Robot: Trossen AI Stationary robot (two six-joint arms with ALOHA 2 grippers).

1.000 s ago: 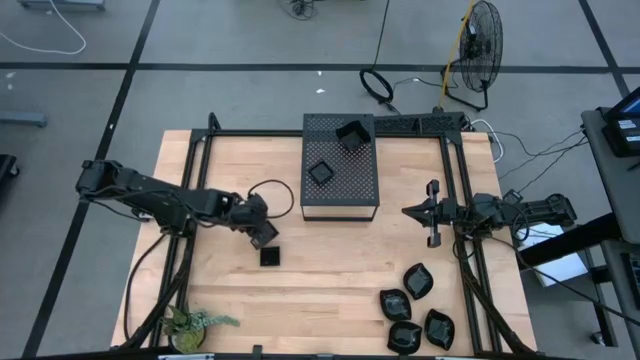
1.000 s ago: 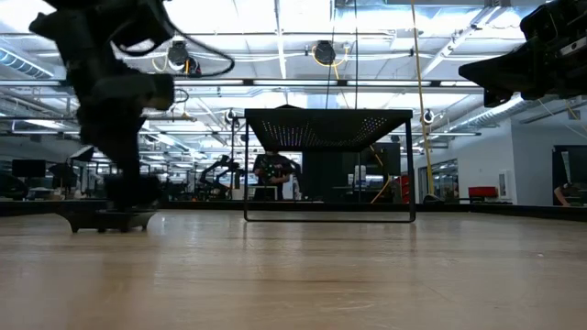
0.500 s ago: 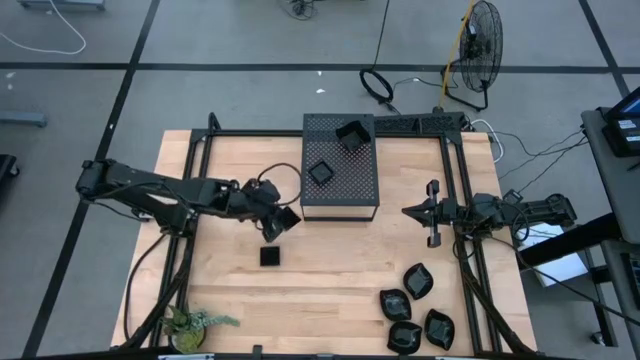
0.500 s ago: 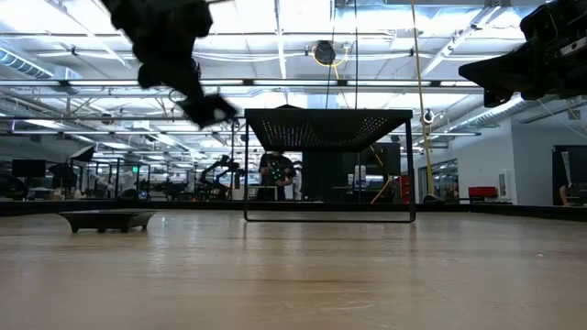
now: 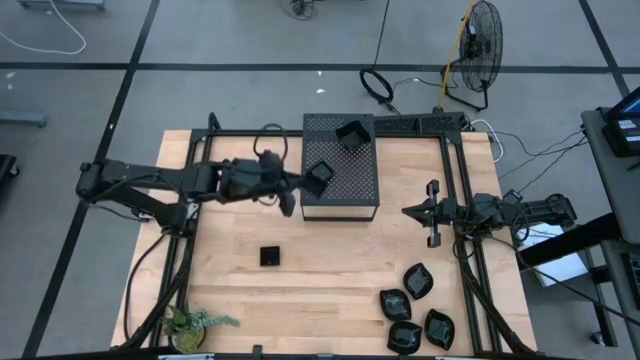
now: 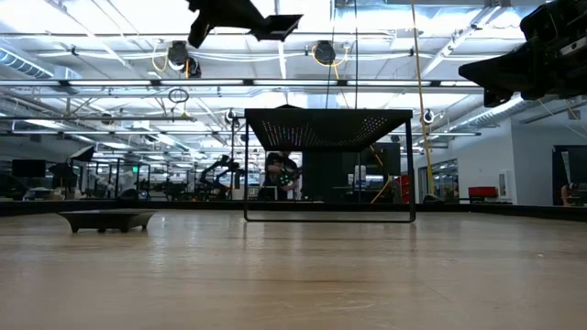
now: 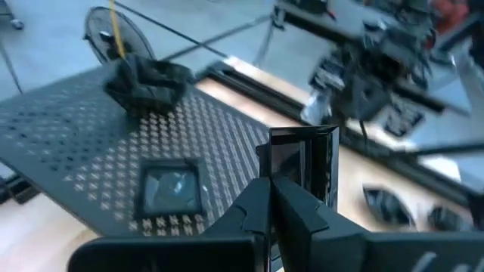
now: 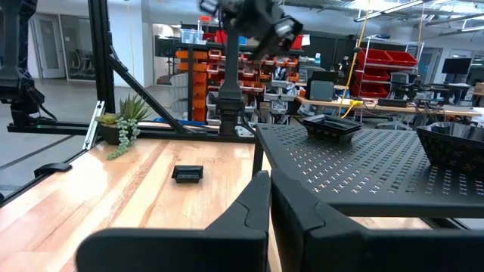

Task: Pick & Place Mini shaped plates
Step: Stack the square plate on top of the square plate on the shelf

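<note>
My left gripper [image 5: 298,182] [image 6: 246,16] is shut on a small square black plate [image 7: 302,155] and hovers high at the left edge of the black perforated box [image 5: 340,195]. Two more plates rest on the box top: a square one [image 7: 170,189] and an angular one [image 5: 350,133]. Another square plate [image 5: 270,256] [image 6: 107,220] lies flat on the table. Several leaf-shaped plates [image 5: 418,282] lie near the table's near right corner. My right gripper [image 5: 432,212] [image 8: 268,196] waits shut above the right side of the table. My left gripper pinches the square plate by the rim [image 7: 296,180] nearest to it, between the two fingers. The fingers come in about level from the table's left. The plate is lifted clear and sticks out beyond the fingertips, tipped up steeply [image 6: 277,20].
A small green plant [image 5: 195,322] [image 8: 125,125] stands at the near left corner. A black frame [image 5: 205,150] runs around the table. Bare wood lies between the box and the leaf plates.
My left gripper has risen from just above the table beside the lone square plate. It has moved toward the far right, up to the box's left edge, carrying the small square plate lifted clear. The plate on the table has stayed put.
</note>
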